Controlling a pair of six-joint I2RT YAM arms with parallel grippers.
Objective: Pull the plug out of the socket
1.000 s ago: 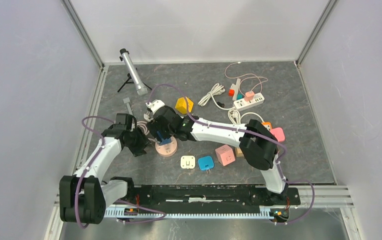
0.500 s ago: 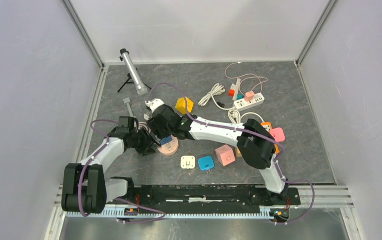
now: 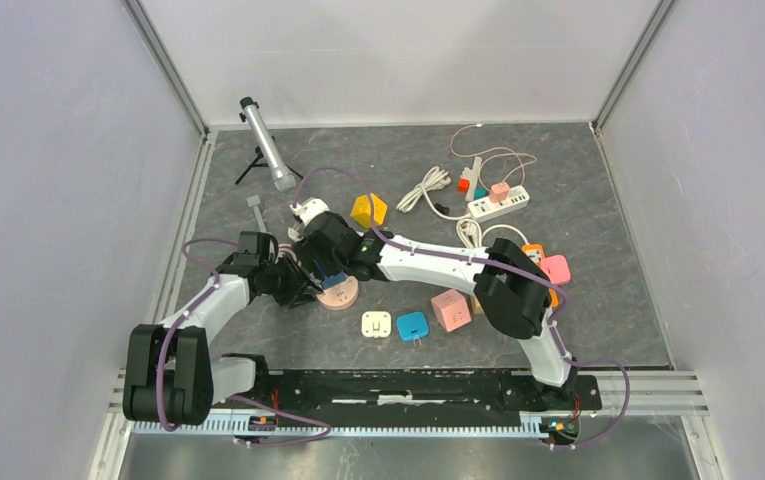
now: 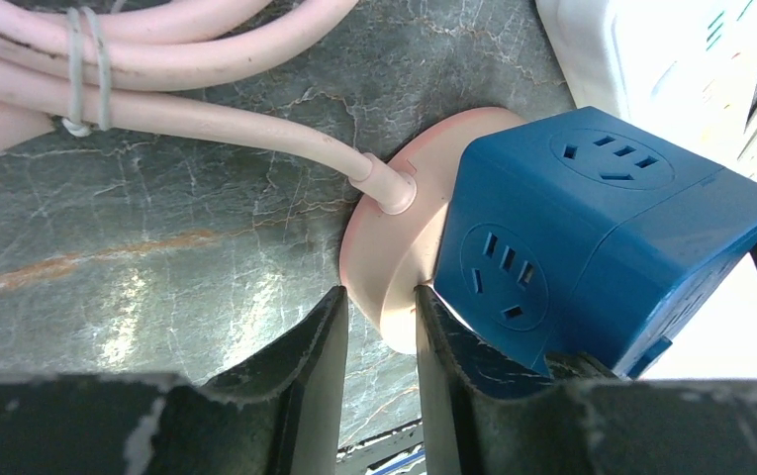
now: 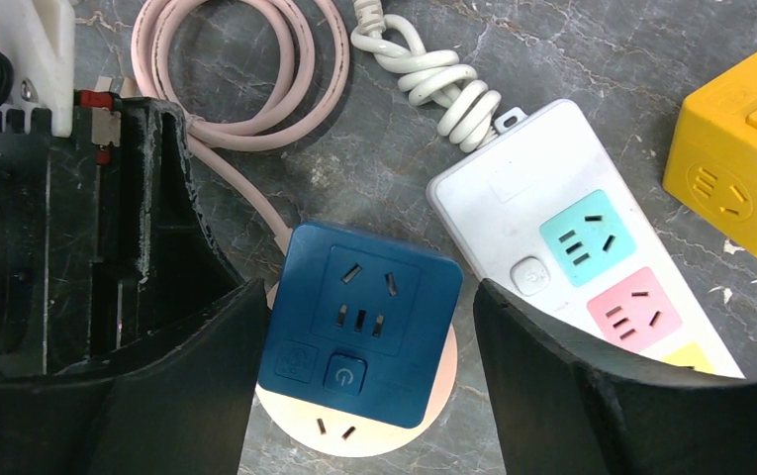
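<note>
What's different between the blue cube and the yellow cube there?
The blue cube adapter sits plugged on a round pink socket; the yellow cube adapter lies on the bare table. The blue one is flanked by the fingers of the right gripper; the yellow one sits apart, untouched. Both are cubes with outlet holes and a power button.

Matt blue plastic plug, glossy marbled table.
</note>
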